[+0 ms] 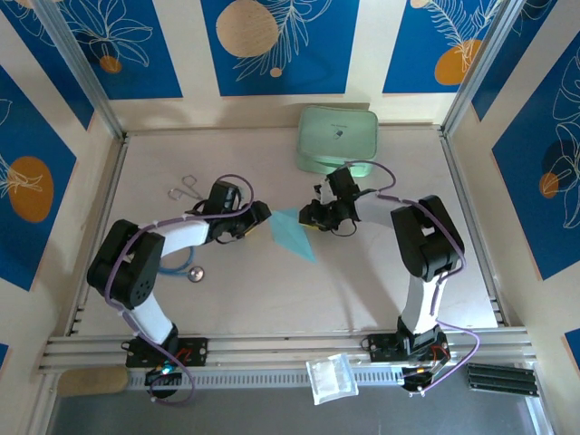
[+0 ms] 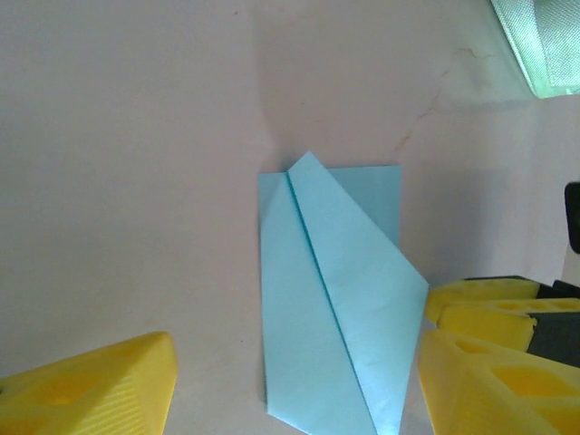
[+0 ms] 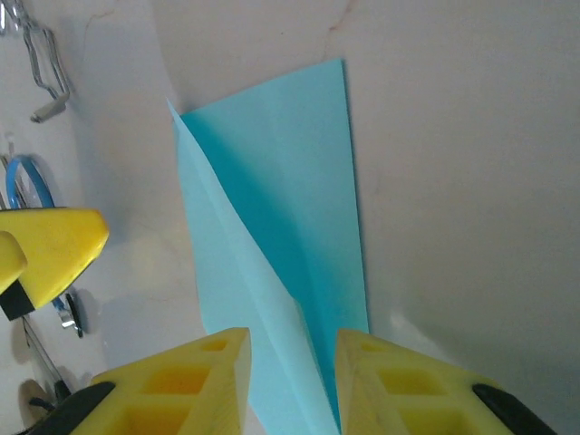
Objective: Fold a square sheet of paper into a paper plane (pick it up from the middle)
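Fingers (image 2: 100, 390) of left gripper (image 2: 299, 358): spread wide, released, one on each side of the sheet of paper (image 2: 335, 290). Sheet: sky-blue, partly folded with a diagonal flap, lying mid-table. Right gripper (image 3: 292, 362): jaws narrowly parted, one end of the sheet between them. Arms: both bent low, wrists facing each other. Bare table around the sheet's edges; green case (image 1: 337, 140) far, forceps (image 1: 186, 188) left.
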Motion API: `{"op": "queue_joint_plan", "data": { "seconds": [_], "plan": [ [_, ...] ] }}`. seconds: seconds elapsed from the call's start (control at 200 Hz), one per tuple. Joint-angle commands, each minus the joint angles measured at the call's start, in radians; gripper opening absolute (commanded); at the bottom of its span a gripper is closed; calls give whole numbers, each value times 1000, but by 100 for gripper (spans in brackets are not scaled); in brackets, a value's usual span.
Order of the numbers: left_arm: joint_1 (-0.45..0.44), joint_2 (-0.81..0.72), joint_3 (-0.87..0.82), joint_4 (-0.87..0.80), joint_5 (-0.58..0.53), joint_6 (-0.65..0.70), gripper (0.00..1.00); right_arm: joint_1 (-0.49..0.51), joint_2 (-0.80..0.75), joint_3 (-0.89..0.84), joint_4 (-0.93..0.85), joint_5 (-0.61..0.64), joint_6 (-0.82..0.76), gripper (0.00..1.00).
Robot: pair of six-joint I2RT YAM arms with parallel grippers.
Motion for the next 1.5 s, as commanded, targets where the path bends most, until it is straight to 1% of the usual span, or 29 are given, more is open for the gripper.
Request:
{"op": "queue_joint_plan", "data": {
  "seconds": [0.0, 0.175, 0.235, 0.29, 0.415, 0.64, 0.71, 0.845, 0.925, 1.0, 1.256, 1.496],
  "plan": [
    [17, -31, -23, 91, 32, -34, 72, 1, 28, 21, -19, -69, -61, 28],
    [19, -38, -41, 114, 66, -33, 75, 4, 54, 19, 28, -132, -101, 21],
    [21, -43, -45, 116, 80, -27, 75, 5, 55, 17, 37, -138, -106, 15],
    [21, -50, -52, 125, 98, -26, 76, 3, 43, 7, 51, -148, -107, 10],
    [20, -72, -69, 164, 150, -33, 80, -6, -28, -42, 136, -184, -72, 4],
    [7, -115, -79, 268, 241, -55, 86, -29, -144, -98, 259, -267, 70, 3],
    [-9, -114, -80, 306, 264, -70, 86, -34, -167, -105, 278, -286, 117, 3],
    [-31, -98, -94, 438, 304, -120, 86, -47, -207, -128, 341, -327, 200, 4],
    [-40, -76, -93, 526, 332, -157, 83, -52, -219, -136, 363, -343, 240, 4],
    [-48, -52, -86, 582, 353, -179, 78, -55, -223, -147, 395, -362, 275, 4],
    [-77, 11, -38, 622, 402, -194, 57, -67, -216, -183, 522, -413, 388, 5],
    [-87, 28, -35, 674, 414, -218, 41, -72, -211, -191, 539, -429, 411, 5]
  ]
}}
